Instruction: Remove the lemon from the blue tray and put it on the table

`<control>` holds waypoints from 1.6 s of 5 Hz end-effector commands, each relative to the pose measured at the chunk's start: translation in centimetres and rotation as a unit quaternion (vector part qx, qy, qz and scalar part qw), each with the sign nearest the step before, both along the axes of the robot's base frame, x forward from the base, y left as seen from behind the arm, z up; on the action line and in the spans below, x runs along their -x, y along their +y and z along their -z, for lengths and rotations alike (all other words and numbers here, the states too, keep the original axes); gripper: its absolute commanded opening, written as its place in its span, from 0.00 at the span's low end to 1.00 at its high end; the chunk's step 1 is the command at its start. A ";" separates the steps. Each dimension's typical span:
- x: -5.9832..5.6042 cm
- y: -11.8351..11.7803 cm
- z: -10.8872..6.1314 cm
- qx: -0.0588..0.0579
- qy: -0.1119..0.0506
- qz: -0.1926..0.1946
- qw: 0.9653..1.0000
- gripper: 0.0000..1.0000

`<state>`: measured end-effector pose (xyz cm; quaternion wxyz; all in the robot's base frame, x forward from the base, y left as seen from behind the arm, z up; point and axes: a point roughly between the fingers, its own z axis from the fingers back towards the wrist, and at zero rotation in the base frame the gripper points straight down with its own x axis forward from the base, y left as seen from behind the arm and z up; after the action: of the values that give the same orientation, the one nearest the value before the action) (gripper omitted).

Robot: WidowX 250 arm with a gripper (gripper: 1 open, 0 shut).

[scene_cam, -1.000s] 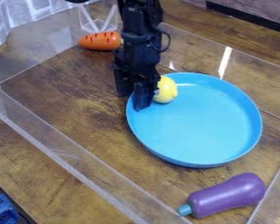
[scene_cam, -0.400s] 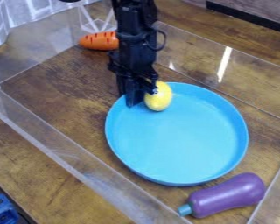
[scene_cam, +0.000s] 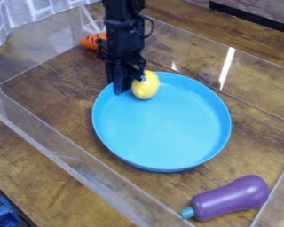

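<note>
The claw (scene_cam: pixel 123 86) points straight down at the far left edge of the blue tray (scene_cam: pixel 169 133). Its dark fingers are drawn together with no gap showing between them. The tips sit right at the tray's raised rim, so the claw reads as clenched on that thin rim and not on the fruit. Whether the rim is lifted clear of the wood at that spot cannot be made out.

The lemon (scene_cam: pixel 145 86) lies just to the right of the claw, touching or nearly touching the side of the fingers. It is outside the fingers, not between them. It rests inside the tray on the blue floor, close under the far rim, and its yellow skin is fully in view on the side away from the claw. The rest of the tray's floor is bare blue, spreading toward the viewer and to the right.

Above the claw the black arm (scene_cam: pixel 121 35) rises out of the top of the view. Behind it, at the far left, the orange carrot (scene_cam: pixel 92 41) lies on the bench (scene_cam: pixel 56 93), partly hidden by the arm and well apart from the tray.

The tray rests on the dark wood-grain bench, which shows glossy reflections at the far right. Near the front right corner a purple eggplant (scene_cam: pixel 233 197) lies on the wood, close to the tray's near rim but apart from it. A clear plastic wall (scene_cam: pixel 50 146) runs along the bench's left and near sides.
</note>
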<state>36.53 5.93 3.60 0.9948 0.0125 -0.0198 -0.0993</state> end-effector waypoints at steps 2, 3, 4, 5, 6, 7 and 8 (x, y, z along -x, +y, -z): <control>-2.1 0.5 -3.5 -0.016 -0.042 -0.037 0.998 0.00; -2.6 0.3 -5.1 -0.025 -0.047 -0.040 0.998 0.00; -2.7 0.0 -6.6 -0.033 -0.054 -0.046 0.997 0.00; -2.8 -0.5 -7.8 -0.038 -0.056 -0.012 0.998 0.00; -2.8 -0.3 -9.1 -0.045 -0.058 0.020 0.997 0.00; -2.6 -1.7 -9.3 -0.048 -0.058 0.020 0.997 0.00; -2.2 -3.9 -10.0 -0.054 -0.060 0.037 0.996 0.00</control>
<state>38.36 2.48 10.44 0.9880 0.0651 -0.0307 -0.1363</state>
